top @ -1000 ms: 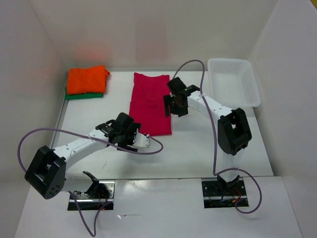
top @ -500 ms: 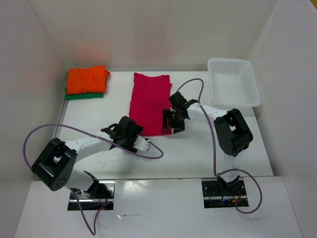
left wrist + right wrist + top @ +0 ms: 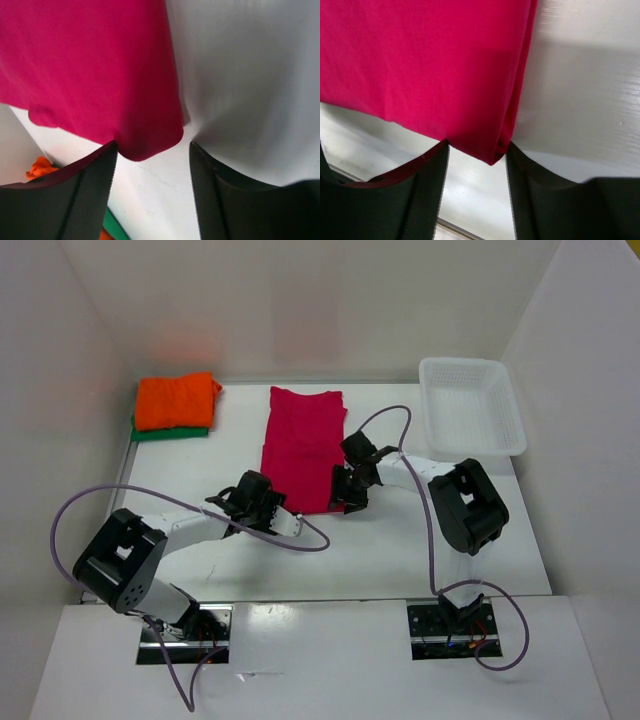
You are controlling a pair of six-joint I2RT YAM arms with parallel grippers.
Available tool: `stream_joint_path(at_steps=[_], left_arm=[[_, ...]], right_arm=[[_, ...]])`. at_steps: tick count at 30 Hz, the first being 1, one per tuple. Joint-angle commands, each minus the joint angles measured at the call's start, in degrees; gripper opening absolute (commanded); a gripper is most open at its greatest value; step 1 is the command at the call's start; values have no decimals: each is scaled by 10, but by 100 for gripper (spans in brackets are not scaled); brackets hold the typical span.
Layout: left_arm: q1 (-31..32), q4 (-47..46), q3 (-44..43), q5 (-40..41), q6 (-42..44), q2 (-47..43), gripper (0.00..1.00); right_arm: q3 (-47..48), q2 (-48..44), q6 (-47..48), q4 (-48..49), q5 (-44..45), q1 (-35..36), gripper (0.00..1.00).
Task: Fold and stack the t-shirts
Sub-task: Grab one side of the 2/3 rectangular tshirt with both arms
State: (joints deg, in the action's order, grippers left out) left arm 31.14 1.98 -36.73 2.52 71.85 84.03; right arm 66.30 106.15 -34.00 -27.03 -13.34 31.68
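We saw a white table (image 3: 400,540) with the white mesh basket (image 3: 468,405) at its 1 o'clock corner, nothing visible in it. The magenta t-shirt (image 3: 300,440) lay flat as a long strip at 12 o'clock, mid-table, running away from the arm bases, well apart from the basket. The orange t-shirt (image 3: 176,400) sat folded at 10 o'clock, on top of the green t-shirt (image 3: 170,433); only a green strip showed along the near edge.

Both arms were low at the magenta shirt's near hem. The left gripper (image 3: 152,145) was at the 7 o'clock corner, fingers (image 3: 90,195) moderately wide, the cloth corner sitting in the gap and not pinched. The right gripper (image 3: 477,146) was at the 5 o'clock corner: same picture, fingers (image 3: 540,200) apart, straddling the corner tip, no clamp visible. In the right wrist view that side edge looked doubled over. We couldn't tell whether either fingertip touched the table.
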Motion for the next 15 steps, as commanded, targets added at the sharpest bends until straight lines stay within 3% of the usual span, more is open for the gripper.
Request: stream_joint_path(at_steps=[1,3,9,11,13,15], left_arm=[[-2,12,-9,-36,2,11,65],[-2,12,-14,-41,2,17,56],[-2,23,-25,-52,-15,17,39],[-2,23,-25,-52,-20,17,27],[-2,23,-30,-52,-33,17,9],[-2,23,-36,-58,-33,17,3]], right_arm=[[-5,12,-7,26,-1,6,52],[1,17,-7,26,6,6,39],[15,17,-7,15,26,6,25],[15,17,-7,15,26,6,18],[20,17,-2,9,31,6,5],[20,17,-2,4,31,6,0]])
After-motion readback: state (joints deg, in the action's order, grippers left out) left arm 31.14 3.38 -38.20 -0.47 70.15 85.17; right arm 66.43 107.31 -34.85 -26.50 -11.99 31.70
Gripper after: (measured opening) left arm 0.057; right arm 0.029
